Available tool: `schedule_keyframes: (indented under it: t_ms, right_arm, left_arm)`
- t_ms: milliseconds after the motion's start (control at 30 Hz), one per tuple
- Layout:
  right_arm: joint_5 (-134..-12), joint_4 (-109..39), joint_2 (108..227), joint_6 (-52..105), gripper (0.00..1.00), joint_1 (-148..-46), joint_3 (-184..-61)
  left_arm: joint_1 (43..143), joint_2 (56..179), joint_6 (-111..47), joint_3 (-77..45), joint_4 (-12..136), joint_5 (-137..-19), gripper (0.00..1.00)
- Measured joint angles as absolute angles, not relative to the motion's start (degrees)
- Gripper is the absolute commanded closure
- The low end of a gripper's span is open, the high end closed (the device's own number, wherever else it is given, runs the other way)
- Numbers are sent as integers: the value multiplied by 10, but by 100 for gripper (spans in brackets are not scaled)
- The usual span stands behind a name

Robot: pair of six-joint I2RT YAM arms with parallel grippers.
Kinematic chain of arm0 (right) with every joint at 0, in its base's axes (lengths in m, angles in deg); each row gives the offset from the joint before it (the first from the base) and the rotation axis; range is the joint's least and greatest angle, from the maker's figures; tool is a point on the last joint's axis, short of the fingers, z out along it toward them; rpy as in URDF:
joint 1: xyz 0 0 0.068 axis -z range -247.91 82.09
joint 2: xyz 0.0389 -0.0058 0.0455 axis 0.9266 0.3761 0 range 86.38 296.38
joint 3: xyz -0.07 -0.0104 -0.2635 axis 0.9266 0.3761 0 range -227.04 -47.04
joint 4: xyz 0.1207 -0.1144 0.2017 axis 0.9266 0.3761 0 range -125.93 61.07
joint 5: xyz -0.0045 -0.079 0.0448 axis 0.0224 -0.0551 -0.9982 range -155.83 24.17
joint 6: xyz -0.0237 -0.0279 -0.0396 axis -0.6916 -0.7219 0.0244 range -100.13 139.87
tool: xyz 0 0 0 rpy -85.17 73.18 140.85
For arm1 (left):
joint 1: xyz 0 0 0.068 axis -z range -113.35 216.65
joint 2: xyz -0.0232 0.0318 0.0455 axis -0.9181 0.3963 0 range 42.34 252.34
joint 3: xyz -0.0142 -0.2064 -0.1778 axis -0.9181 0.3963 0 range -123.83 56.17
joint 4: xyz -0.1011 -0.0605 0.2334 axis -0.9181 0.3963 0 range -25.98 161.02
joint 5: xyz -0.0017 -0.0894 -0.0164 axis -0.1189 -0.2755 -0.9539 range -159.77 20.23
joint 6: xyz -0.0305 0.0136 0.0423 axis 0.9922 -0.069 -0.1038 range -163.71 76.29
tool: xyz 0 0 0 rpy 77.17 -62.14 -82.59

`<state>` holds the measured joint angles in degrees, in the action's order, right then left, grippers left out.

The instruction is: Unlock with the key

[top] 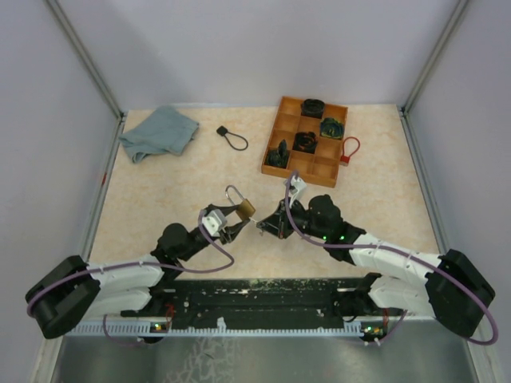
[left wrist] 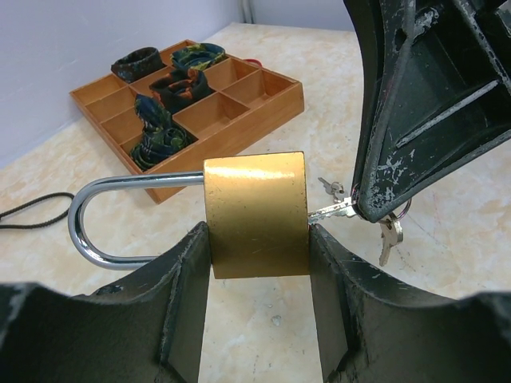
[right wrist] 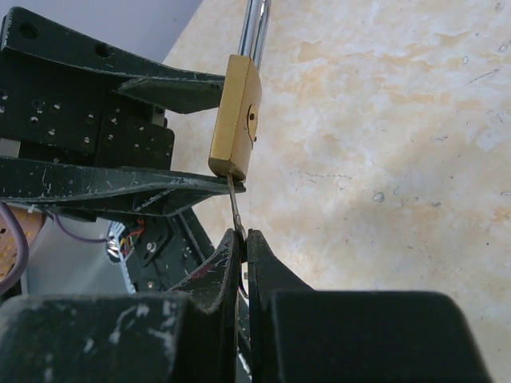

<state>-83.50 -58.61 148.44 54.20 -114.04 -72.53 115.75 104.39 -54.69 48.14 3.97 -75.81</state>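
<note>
Padlock (left wrist: 255,214) clamped in left jaws, key (left wrist: 330,211) touching its base

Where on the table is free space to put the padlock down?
Free: left part of the table, between cloth and left gripper; also the right part, between tray and right gripper. Crowded: the middle, where both grippers meet at padlock and key.

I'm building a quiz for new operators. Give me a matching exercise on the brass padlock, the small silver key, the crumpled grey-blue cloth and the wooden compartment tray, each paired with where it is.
Things:
1. brass padlock
2. small silver key
3. crumpled grey-blue cloth
4. wooden compartment tray

Places:
A. far left corner of the table
B. clamped in the left gripper
C. far right part of the table
D. pinched in the right gripper

Pairs: 1-B, 2-D, 3-A, 4-C.
</note>
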Motion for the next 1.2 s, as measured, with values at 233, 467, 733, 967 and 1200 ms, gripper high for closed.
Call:
schedule_keyframes:
  t_ms: [233, 467, 733, 967, 1200]
  right_arm:
    - [-832, -587, 1482, 547, 100, -1142, -725]
    - [-822, -591, 1471, 551, 100, -1143, -718]
    - [-820, -591, 1469, 551, 100, -1143, -718]
    - [-825, -591, 1470, 551, 100, -1143, -718]
    - [-825, -593, 1472, 557, 100, -1143, -717]
  left_arm:
    - [1158, 1038, -547, 485, 38, -758, 78]
    - [1158, 1037, -547, 485, 35, -755, 78]
    - [1161, 1036, -547, 485, 35, -751, 78]
    - [1167, 1036, -548, 485, 35, -747, 78]
    - [1178, 1036, -556, 485, 35, -733, 78]
